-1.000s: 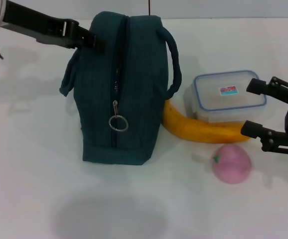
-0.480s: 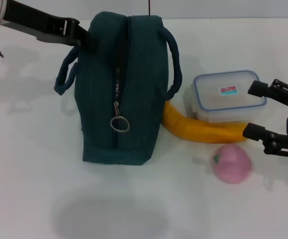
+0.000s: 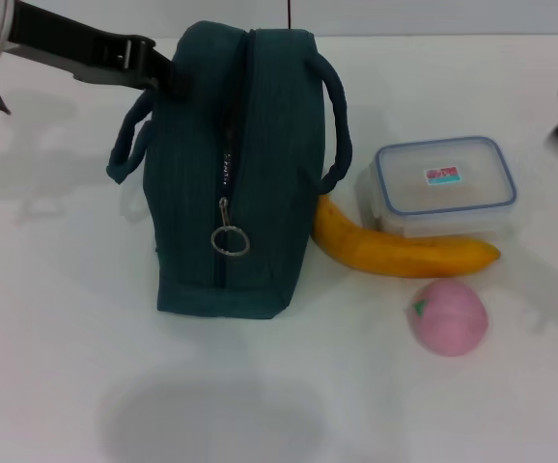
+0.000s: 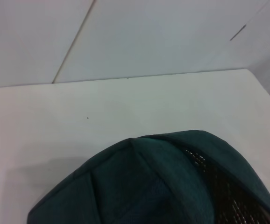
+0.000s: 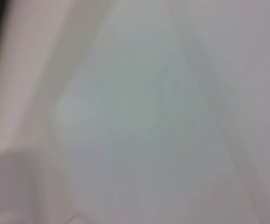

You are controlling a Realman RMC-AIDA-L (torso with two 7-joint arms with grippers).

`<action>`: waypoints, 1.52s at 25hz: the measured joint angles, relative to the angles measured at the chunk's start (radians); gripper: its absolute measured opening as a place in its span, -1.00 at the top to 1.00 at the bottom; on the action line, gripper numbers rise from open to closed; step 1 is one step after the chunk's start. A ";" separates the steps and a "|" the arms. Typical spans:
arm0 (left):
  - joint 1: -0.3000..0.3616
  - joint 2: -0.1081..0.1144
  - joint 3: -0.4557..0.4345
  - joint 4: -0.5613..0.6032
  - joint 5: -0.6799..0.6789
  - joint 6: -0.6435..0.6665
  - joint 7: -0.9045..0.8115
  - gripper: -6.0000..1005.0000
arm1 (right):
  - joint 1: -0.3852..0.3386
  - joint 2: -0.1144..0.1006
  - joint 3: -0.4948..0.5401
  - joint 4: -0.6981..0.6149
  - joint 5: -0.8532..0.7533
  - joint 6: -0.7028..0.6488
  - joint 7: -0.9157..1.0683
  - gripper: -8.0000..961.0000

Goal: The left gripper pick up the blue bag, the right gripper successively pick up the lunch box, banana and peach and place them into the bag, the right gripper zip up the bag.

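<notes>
Blue bag [image 3: 236, 183] upright beside banana [image 3: 395, 253]

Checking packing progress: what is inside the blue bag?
Nothing visible: the dark teal fabric bag is only partly unzipped, hiding its inside. Clear plastic lunch box, yellow banana, pink peach lie outside.

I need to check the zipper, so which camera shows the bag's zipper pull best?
The head view: the dark teal fabric bag stands whole there, its silver ring zipper pull hanging mid-side. The left wrist view shows only the bag's top edge; the right wrist view shows none of it.
</notes>
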 joint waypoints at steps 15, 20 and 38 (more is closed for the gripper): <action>0.003 -0.016 0.004 -0.002 -0.002 -0.001 0.019 0.89 | 0.060 0.012 -0.014 0.296 0.417 0.504 0.179 -0.79; -0.002 -0.020 0.006 -0.002 -0.001 -0.002 0.035 0.89 | 0.106 0.012 -0.059 0.297 0.378 0.654 0.206 -0.77; 0.002 -0.031 0.005 -0.002 -0.003 -0.003 0.059 0.89 | 0.158 0.010 -0.225 0.299 0.336 0.604 0.337 -0.68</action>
